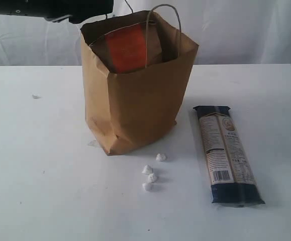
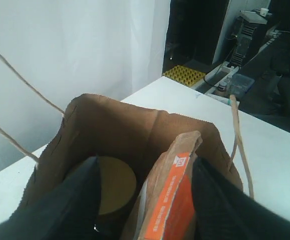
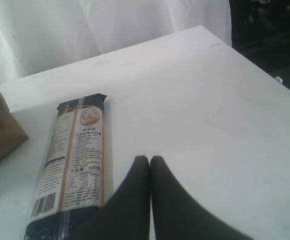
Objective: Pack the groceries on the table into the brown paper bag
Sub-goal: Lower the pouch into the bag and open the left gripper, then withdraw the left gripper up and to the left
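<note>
Between the parted fingers of the left gripper [image 2: 146, 167], the brown pouch with orange label [image 2: 170, 195] stands upright inside the brown paper bag [image 2: 109, 125], long axis vertical, top edge pointing up at the wrist; the jaws are open and clamp nothing. Beside the right gripper [image 3: 150, 159], shut tight and empty, the long dark pasta packet [image 3: 74, 155] lies flat on the table [image 3: 200, 100], lengthwise along the fingers.

The paper bag [image 1: 135, 100] is standing on the table [image 1: 44, 175], the pouch [image 1: 127, 47] sitting inside it. The pasta packet [image 1: 227, 150] is lying at its four o'clock, crumbs [image 1: 150, 175] at six.
</note>
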Action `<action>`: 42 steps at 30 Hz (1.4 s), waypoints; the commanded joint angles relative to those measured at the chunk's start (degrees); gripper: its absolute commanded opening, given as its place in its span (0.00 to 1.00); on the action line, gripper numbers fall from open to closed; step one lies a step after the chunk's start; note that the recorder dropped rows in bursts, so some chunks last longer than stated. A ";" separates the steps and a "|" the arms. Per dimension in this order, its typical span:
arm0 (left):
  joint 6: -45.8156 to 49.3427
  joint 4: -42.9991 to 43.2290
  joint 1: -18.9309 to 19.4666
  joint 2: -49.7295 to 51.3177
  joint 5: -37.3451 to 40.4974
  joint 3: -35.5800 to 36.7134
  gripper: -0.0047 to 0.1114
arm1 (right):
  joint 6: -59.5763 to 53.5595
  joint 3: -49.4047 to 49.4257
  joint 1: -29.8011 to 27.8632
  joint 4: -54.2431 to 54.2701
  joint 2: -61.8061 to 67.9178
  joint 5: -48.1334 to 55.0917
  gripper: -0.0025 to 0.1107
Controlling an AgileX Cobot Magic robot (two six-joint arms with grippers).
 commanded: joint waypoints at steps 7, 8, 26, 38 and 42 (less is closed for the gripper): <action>5.45 -1.56 -0.03 -8.16 -8.98 -0.29 0.54 | -0.52 0.13 0.15 -0.11 -0.15 -0.72 0.02; 7.15 -1.56 -0.03 -9.42 -10.48 -0.29 0.54 | -0.52 0.13 0.15 -0.11 -0.15 -0.72 0.02; 10.66 1.79 0.11 -13.21 -54.05 18.47 0.04 | -0.52 0.13 0.15 -0.11 -0.15 -0.72 0.02; 0.15 0.88 17.80 -4.69 -72.74 47.63 0.04 | -0.52 0.13 0.15 -0.11 -0.15 -0.72 0.02; -12.07 0.72 22.12 -6.27 -71.64 49.77 0.04 | -0.46 0.13 0.15 -0.11 -0.15 -0.20 0.02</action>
